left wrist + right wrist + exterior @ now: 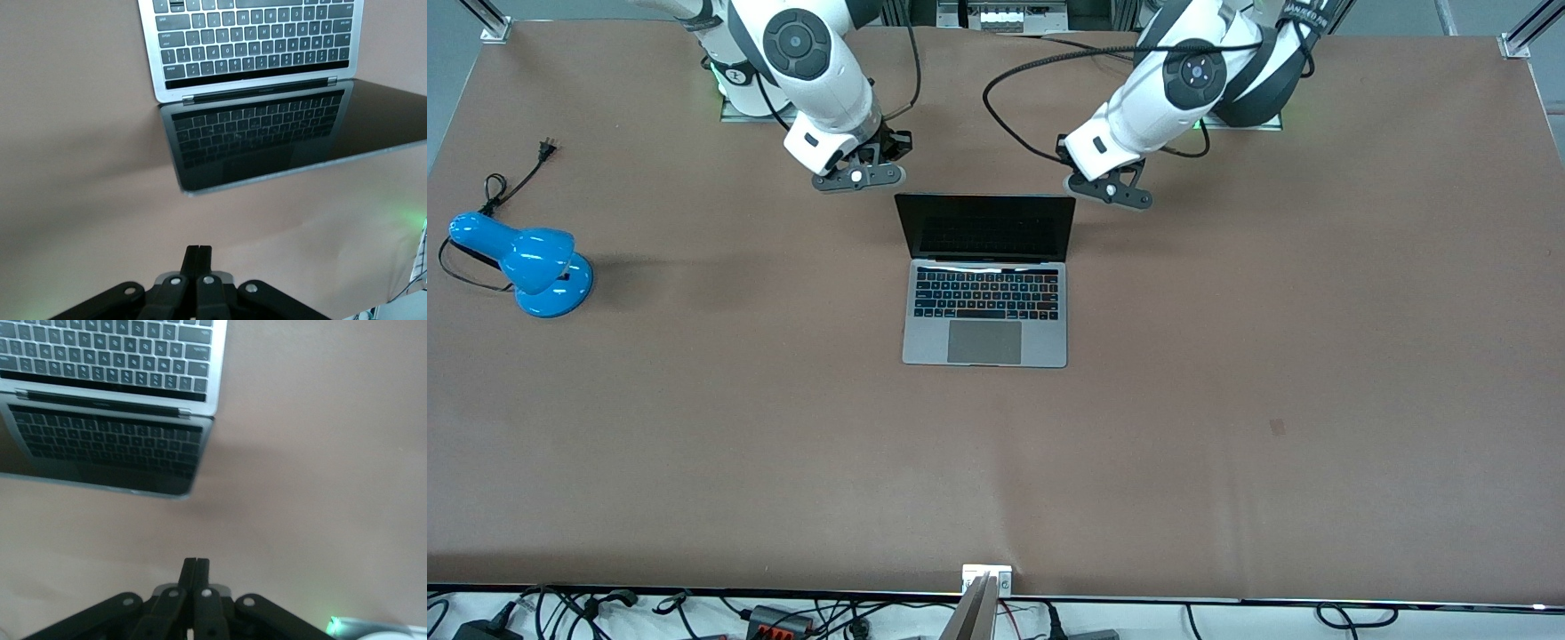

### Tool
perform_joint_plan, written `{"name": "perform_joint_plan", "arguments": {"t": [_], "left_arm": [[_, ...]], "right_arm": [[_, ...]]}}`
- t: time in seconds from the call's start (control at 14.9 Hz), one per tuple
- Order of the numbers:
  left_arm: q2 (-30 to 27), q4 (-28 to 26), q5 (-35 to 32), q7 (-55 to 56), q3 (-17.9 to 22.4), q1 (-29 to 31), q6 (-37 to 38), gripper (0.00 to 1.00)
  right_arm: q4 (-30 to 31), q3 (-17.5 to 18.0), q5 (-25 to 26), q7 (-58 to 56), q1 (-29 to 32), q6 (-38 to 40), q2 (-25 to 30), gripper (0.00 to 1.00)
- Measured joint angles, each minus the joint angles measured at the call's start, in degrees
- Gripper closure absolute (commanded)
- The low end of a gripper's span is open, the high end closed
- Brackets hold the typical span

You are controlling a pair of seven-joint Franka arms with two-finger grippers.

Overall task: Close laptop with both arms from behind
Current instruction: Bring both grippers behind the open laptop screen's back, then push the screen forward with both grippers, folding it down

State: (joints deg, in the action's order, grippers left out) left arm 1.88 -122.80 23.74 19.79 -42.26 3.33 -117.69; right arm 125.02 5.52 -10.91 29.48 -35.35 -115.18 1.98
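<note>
The silver-grey laptop [985, 293] stands open in the middle of the table, its black screen upright and facing the front camera. It also shows in the left wrist view [257, 80] and the right wrist view [110, 400]. My left gripper [1110, 190] is shut and empty, over the table beside the screen's top corner toward the left arm's end; it shows in its own view [198, 252]. My right gripper [858, 177] is shut and empty, over the table by the screen's other top corner; it shows in its own view [195, 564]. Neither touches the laptop.
A blue desk lamp [529, 262] with a black cord [511, 182] lies at the right arm's end of the table. Cables and plugs lie along the table's edge nearest the front camera [783, 618]. Black arm cables [1005, 98] hang between the bases.
</note>
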Motion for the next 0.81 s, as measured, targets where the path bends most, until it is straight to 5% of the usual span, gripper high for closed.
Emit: {"name": "perform_joint_plan", "arguments": {"t": [0.81], "left_arm": [[8.6, 0.3, 0.0, 0.0, 0.0, -0.4, -9.3, 1.00]], "right_arm": [[0.2, -0.2, 0.8, 1.3, -3.9, -22.1, -8.1, 1.00]]}}
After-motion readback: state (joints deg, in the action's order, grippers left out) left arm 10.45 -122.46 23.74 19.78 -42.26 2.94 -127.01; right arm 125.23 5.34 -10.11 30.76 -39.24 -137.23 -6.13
